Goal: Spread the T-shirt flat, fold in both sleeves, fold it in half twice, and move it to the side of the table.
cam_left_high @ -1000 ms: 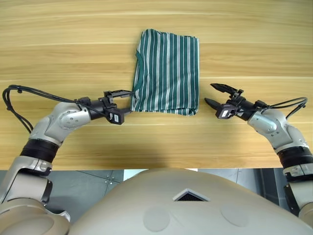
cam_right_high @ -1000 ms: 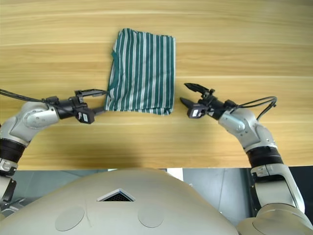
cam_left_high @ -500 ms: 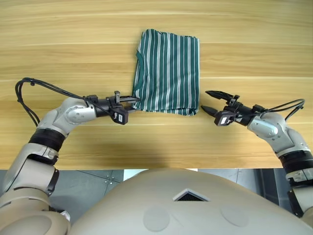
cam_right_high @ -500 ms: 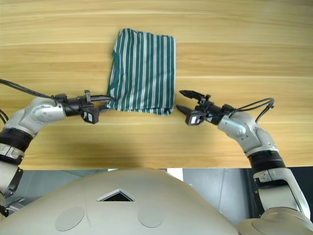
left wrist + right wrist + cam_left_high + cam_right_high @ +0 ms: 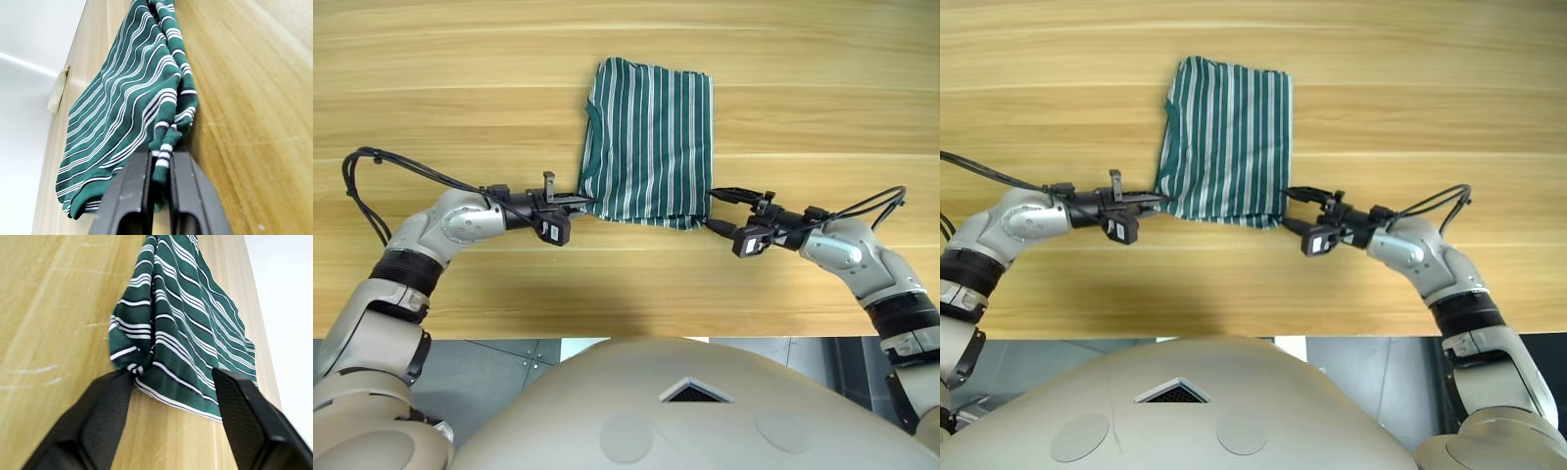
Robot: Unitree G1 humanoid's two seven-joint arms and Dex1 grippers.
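Observation:
The green T-shirt (image 5: 648,137) with white stripes lies folded into a narrow rectangle at the middle of the wooden table (image 5: 431,98). My left gripper (image 5: 578,199) is at the shirt's near left corner. In the left wrist view its fingers (image 5: 139,181) are shut, with the bunched corner of the T-shirt (image 5: 122,107) pinched between them. My right gripper (image 5: 712,208) is at the near right corner and stands open. In the right wrist view its two fingers (image 5: 105,404) are spread to either side of that corner of the T-shirt (image 5: 181,328), which rests on the wood.
Bare wood stretches wide to the left and right of the shirt and beyond it. The table's front edge (image 5: 607,337) runs just behind both arms.
My right gripper has moved left until its open fingers straddle the shirt's near right corner. My left gripper moved right to the near left corner and shut on it. The shirt lies as before.

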